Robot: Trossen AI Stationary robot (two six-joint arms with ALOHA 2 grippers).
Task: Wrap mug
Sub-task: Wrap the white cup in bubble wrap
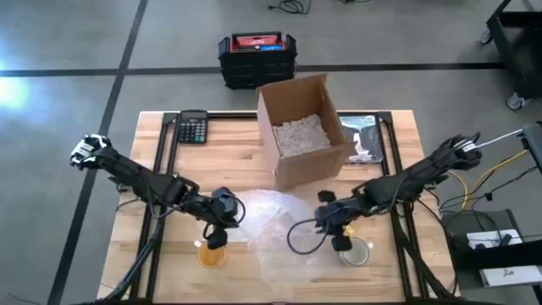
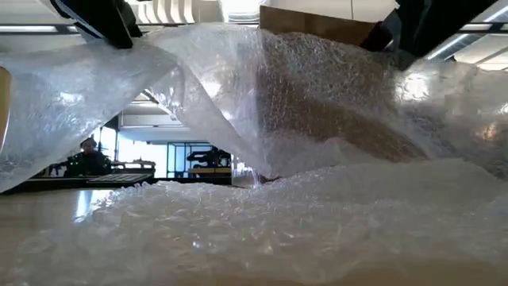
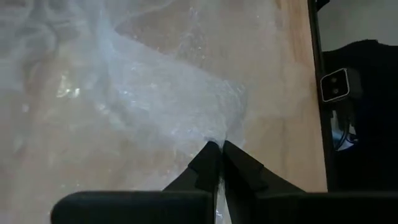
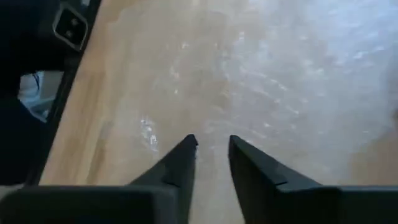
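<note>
Both grippers work the bubble wrap low in the high view: our left gripper pinches its edge, our right gripper hangs slightly parted, empty. We risk the thin edge slipping free, and we can make out two cups.

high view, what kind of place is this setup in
Probably a robotics lab or workshop, not a home: a wooden workbench on a bare grey floor, a black toolbox behind it, an open cardboard box of packing fill, and a sheet of bubble wrap spread out.
</note>
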